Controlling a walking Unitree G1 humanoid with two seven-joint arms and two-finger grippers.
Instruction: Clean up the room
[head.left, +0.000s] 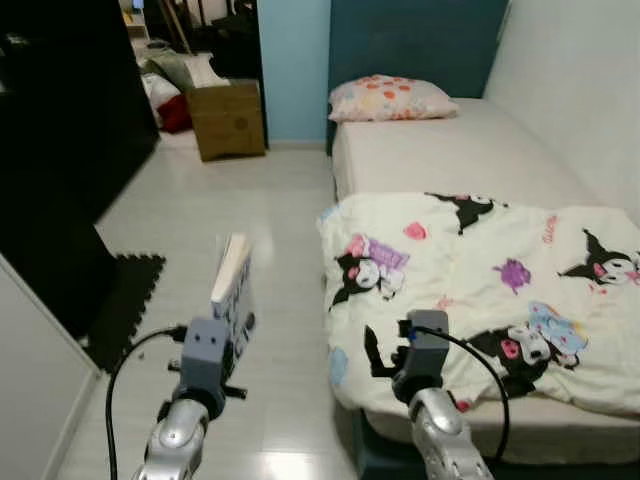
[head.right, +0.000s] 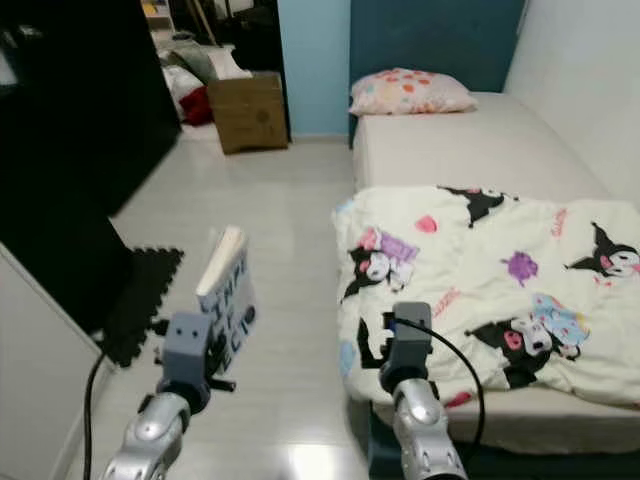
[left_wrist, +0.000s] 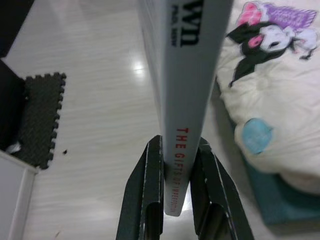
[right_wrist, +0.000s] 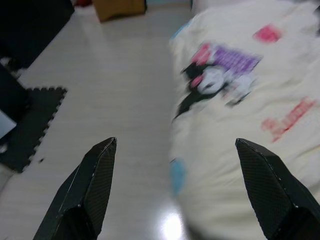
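Note:
A white book with dark lettering stands upright in my left gripper, which is shut on its spine. I hold it above the pale floor, just left of the bed. My right gripper is open, with its two black fingertips spread wide and nothing between them. It hangs over the near left corner of the bed, above a cream cartoon-print blanket.
A bed with a spotted pillow runs along the right wall. A dark wardrobe lines the left side, with a black foam mat at its foot. A cardboard box and clutter stand at the far end.

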